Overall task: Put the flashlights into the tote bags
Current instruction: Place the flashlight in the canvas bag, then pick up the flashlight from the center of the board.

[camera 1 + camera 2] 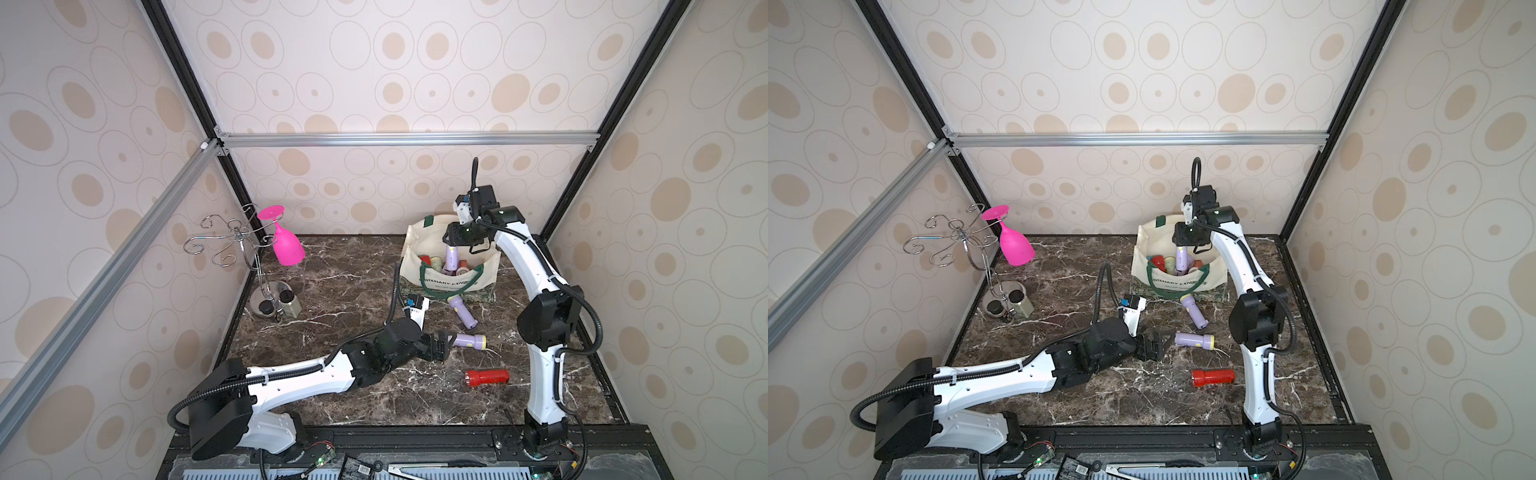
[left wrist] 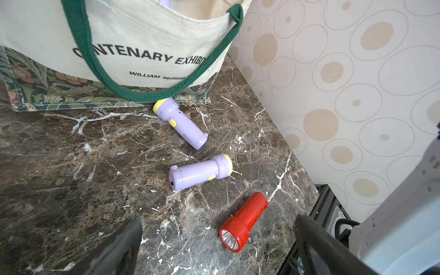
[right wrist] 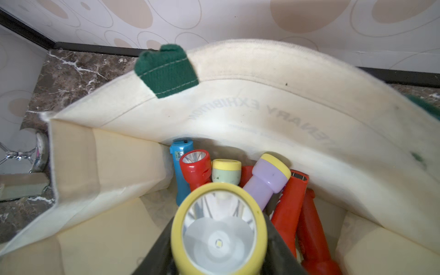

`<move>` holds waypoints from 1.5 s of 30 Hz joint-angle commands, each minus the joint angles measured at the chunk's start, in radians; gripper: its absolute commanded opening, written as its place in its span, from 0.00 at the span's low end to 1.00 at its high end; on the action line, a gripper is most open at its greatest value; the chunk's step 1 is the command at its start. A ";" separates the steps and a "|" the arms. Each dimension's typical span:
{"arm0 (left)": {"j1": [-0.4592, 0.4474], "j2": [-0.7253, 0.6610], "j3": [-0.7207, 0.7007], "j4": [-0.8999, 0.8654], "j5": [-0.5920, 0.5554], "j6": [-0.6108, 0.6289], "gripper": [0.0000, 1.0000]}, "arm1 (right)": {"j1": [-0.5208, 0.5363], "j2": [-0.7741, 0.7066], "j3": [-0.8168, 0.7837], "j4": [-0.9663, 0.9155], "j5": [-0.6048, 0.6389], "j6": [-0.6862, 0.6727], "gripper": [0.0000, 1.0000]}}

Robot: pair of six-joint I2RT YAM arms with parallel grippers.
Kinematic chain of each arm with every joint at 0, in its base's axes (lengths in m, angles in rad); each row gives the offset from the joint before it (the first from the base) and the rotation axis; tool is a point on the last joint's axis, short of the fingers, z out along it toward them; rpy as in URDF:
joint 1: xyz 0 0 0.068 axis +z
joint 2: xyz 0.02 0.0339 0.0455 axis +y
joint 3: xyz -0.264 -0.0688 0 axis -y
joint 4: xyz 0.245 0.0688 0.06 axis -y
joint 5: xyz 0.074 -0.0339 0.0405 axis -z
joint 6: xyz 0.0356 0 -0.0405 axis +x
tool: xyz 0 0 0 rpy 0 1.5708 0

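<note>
Counter (image 1: 332,291): dark brown marble, white veins; walls (image 1: 415,62) papered in beige ovals, aluminium rail (image 1: 415,139) across the back. Tote bag (image 1: 411,253) right of centre in both top views, flashlights (image 3: 290,202) heaped inside. Right hand (image 1: 455,240) over its mouth, clamped on a lilac flashlight (image 1: 450,261). Left hand (image 1: 1160,344) wide open, empty, just beside a loose lilac flashlight (image 1: 1194,340); red flashlight (image 1: 1212,377) lower right of it.

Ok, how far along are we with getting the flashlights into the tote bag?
Several plastic flashlights, red, lilac, green and blue, already lie in the cream canvas tote bag. The right gripper holds another lilac flashlight in the bag's mouth. Still on the marble table: two lilac flashlights and a red flashlight, with the open left gripper beside one.
</note>
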 commanded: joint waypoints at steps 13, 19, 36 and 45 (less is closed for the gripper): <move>0.006 0.054 0.069 -0.030 0.019 0.049 1.00 | 0.011 -0.028 0.051 -0.029 -0.011 0.008 0.56; 0.005 0.073 0.066 -0.027 0.037 0.060 1.00 | 0.011 -0.074 0.094 -0.039 -0.054 0.027 0.66; 0.014 0.228 0.164 -0.049 0.127 0.269 1.00 | 0.007 -0.405 -0.133 -0.053 -0.099 0.046 0.90; 0.045 0.405 0.320 -0.115 0.206 0.376 1.00 | -0.048 -0.701 -0.491 0.008 -0.121 0.071 0.93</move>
